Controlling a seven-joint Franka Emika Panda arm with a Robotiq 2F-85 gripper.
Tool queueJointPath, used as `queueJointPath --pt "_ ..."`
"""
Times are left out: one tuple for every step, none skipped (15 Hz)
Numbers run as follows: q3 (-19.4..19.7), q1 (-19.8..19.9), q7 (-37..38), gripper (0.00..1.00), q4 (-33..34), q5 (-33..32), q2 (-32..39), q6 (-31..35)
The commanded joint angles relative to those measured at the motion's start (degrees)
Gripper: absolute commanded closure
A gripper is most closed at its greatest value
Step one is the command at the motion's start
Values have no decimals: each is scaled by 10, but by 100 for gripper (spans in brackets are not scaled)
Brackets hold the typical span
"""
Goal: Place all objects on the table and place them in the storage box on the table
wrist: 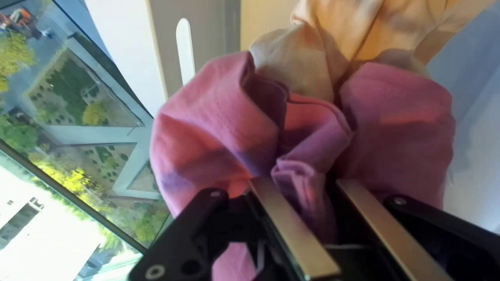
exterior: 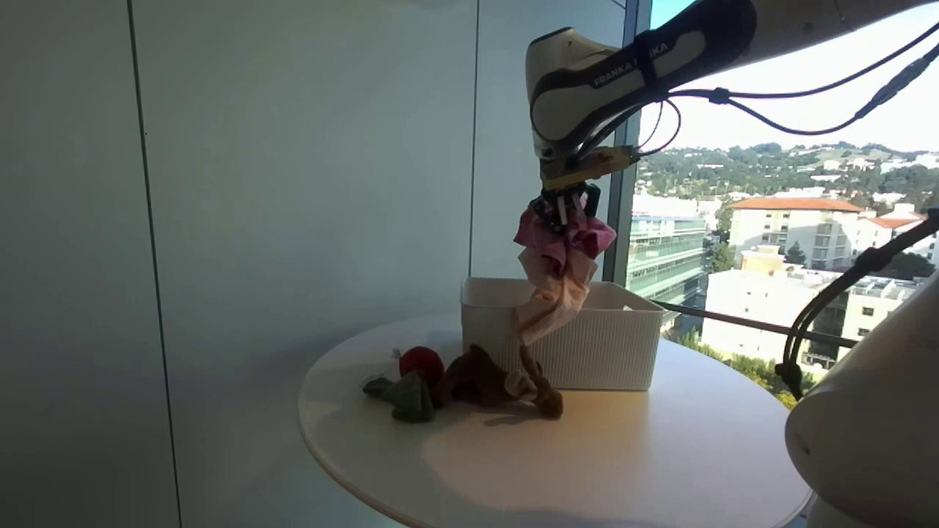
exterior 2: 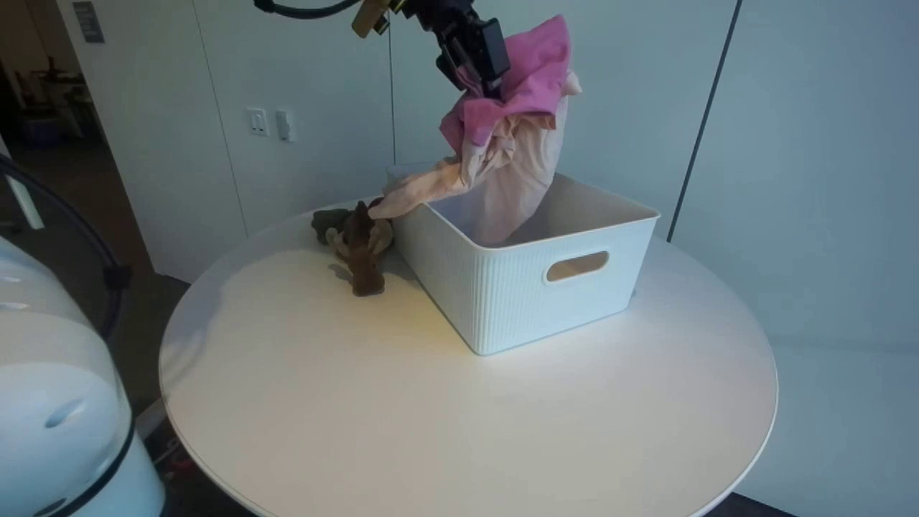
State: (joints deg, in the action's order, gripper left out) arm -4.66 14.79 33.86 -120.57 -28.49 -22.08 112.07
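Cloth above box: release not yet done.
Claw gripped on the cloth's pink part; in an exterior view, the pale part appears to hang partly inside, one end crossing the left wall. Storage judged incomplete: brown toy, red ball and green item lie on the desk, left and near. Box interior largely hidden; stored contents: cannot tell.
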Motion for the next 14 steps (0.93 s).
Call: queueJointPath --pt "1 -14 71 88 64 -4 108 -2" --pt "9 -26 74 89 73 16 132 7" --pt "18 -39 68 90 78 48 156 21" --pt "25 -50 60 57 83 87 174 36" --pt "30 -58 56 56 86 118 190 50" --pt "35 -65 52 50 89 142 201 63" --pt "38 -71 51 43 93 155 206 71" --pt "40 -77 49 34 93 164 205 79" --pt "42 -83 52 27 92 163 199 81" --pt "40 -90 50 19 87 158 180 84" --pt "37 -99 26 12 79 170 157 89" --pt "30 -110 0 5 72 188 132 84" --pt "23 -121 -16 0 66 195 111 74" --pt "16 -133 -33 0 61 210 94 68"
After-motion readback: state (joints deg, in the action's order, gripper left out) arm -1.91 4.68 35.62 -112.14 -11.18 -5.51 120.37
